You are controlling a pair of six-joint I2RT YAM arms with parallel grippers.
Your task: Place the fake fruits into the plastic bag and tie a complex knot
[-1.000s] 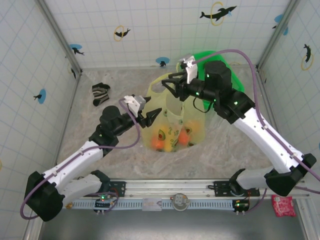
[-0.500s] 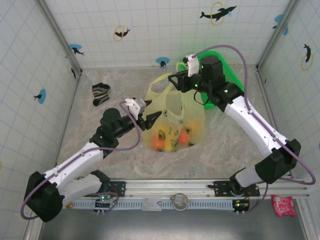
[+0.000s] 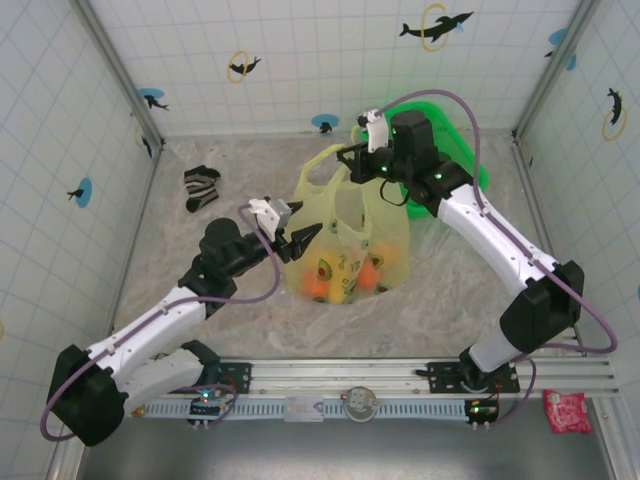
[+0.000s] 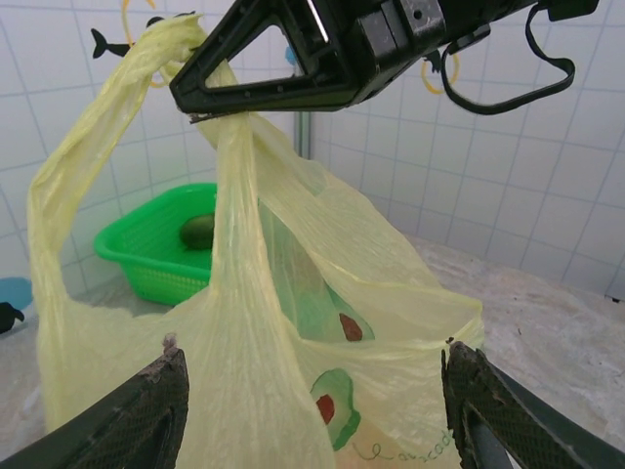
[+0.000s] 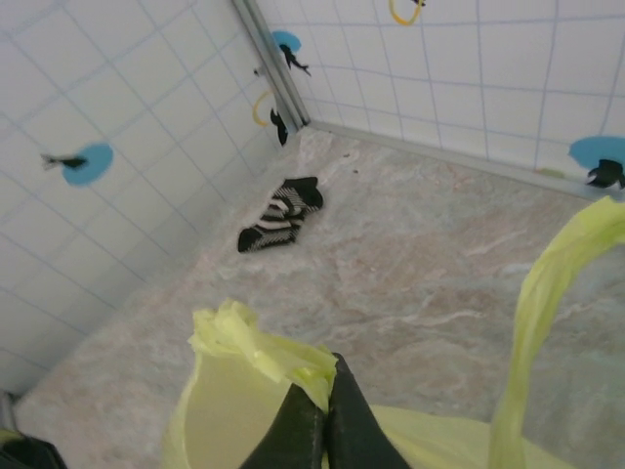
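The plastic bag (image 3: 352, 250), where is it?
— Mid-table, fake fruits (image 3: 322, 287) inside, just ahead of the left gripper (image 3: 308, 238), its fingers spread wide.
— And further back?
— The right gripper (image 3: 345, 160) pinches one handle (image 4: 229, 156) upward; the free loop (image 4: 146, 66) stands beside, above the left fingers.

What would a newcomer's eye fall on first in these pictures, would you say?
The pale-yellow plastic bag in the middle, hung by one handle from the right gripper, with orange fake fruits glowing through it. Behind it sits the bright green basket; the left gripper is open beside the bag.
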